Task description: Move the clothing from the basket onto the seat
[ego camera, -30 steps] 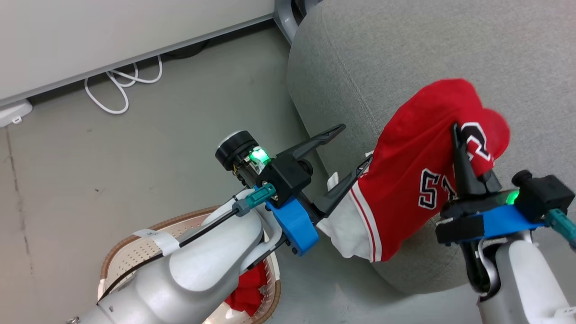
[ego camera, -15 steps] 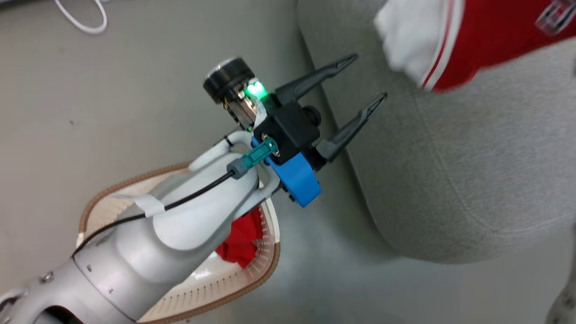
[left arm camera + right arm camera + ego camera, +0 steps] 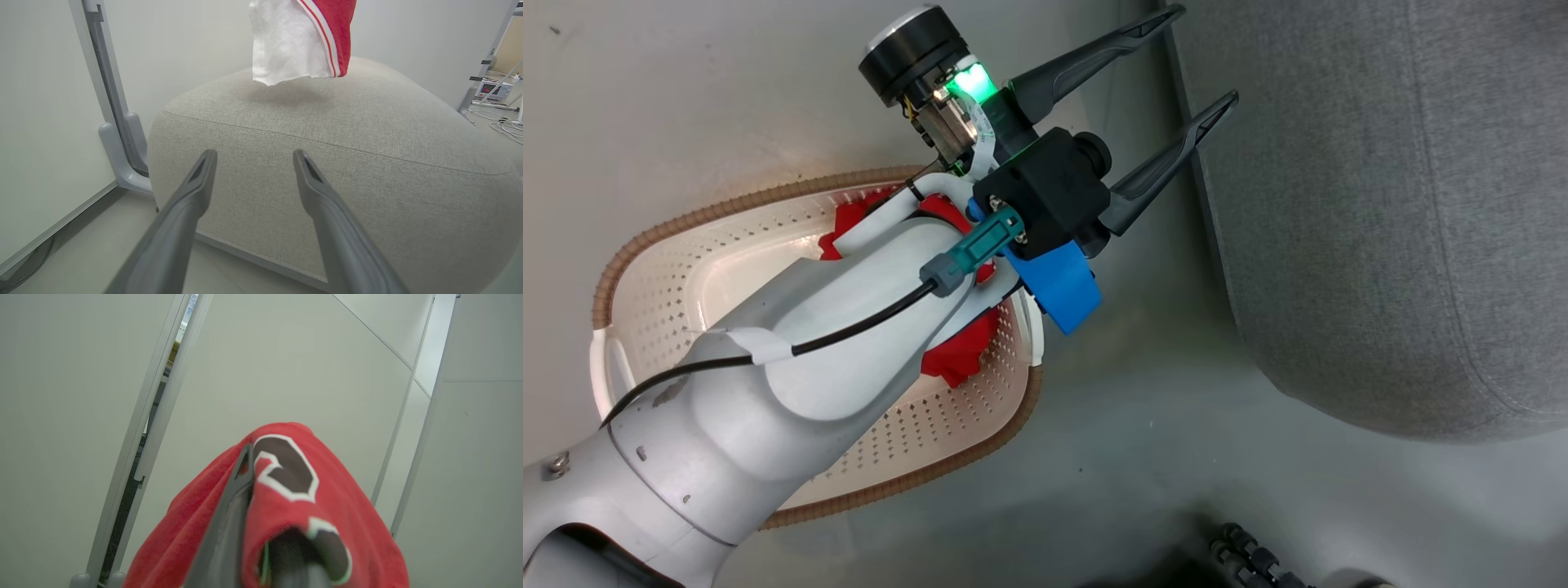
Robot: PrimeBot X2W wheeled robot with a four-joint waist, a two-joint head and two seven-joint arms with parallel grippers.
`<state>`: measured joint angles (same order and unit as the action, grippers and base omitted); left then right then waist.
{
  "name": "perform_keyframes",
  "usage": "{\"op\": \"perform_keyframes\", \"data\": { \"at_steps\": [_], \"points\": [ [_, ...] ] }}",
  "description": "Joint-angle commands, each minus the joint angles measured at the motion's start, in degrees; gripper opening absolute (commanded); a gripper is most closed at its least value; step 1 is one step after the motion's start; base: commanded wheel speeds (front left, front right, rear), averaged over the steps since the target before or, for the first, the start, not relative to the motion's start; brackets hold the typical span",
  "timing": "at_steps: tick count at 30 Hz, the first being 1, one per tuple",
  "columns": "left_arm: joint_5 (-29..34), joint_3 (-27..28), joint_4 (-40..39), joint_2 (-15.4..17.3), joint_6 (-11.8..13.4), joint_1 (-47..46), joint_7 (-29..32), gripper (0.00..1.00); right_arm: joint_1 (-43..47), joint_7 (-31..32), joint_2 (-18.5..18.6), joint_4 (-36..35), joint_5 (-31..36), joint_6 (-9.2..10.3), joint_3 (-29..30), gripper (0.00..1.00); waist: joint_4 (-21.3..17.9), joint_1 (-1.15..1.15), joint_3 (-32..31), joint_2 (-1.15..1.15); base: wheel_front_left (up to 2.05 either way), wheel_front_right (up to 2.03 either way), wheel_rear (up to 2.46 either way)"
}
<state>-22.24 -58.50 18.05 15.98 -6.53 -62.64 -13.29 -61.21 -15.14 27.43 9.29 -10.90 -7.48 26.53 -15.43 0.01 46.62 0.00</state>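
Observation:
The cream basket (image 3: 670, 269) with a brown rim stands on the floor at the left. A red garment (image 3: 960, 355) lies in it, mostly hidden under my left forearm. My left gripper (image 3: 1201, 57) is open and holds nothing, its fingers beside the edge of the grey seat (image 3: 1380, 204). In the left wrist view that gripper (image 3: 254, 153) faces the seat's (image 3: 327, 171) side, and the jersey's white and red hem (image 3: 294, 41) hangs just above the cushion. My right gripper (image 3: 251, 457) is shut on the red jersey (image 3: 184, 531) with black numerals, which drapes over its fingers.
Grey floor lies between basket and seat. A dark ribbed cable (image 3: 1250, 555) sits at the bottom edge. A white wall panel with a grey post foot (image 3: 122, 155) stands left of the seat. Loose cables and equipment (image 3: 498, 90) lie at the far right.
The head camera has tilted down toward the basket, so the jersey and right gripper have left that view at the top. The left gripper stays open by the seat's edge.

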Motion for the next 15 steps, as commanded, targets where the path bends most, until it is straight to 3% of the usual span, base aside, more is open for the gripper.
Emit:
{"op": "perform_keyframes", "data": {
  "at_steps": [1, 15],
  "points": [
    [0.19, -0.24, -0.39, 0.4, 0.13, -1.31, -0.15, 1.0, 1.4, 0.0, 0.98, 3.3, 0.91, -0.03, 0.74, 0.0, -0.05, -0.01, 2.02, 0.0, 0.0, 0.0, 0.0],
    [0.06, -1.17, -0.37, 0.56, 0.16, -1.39, -0.37, 1.0, 7.52, -0.01, -5.62, 23.8, 1.4, -0.02, -2.73, 0.0, 1.39, -0.01, 2.53, 0.0, 0.0, 0.0, 0.0]
  ]
}}
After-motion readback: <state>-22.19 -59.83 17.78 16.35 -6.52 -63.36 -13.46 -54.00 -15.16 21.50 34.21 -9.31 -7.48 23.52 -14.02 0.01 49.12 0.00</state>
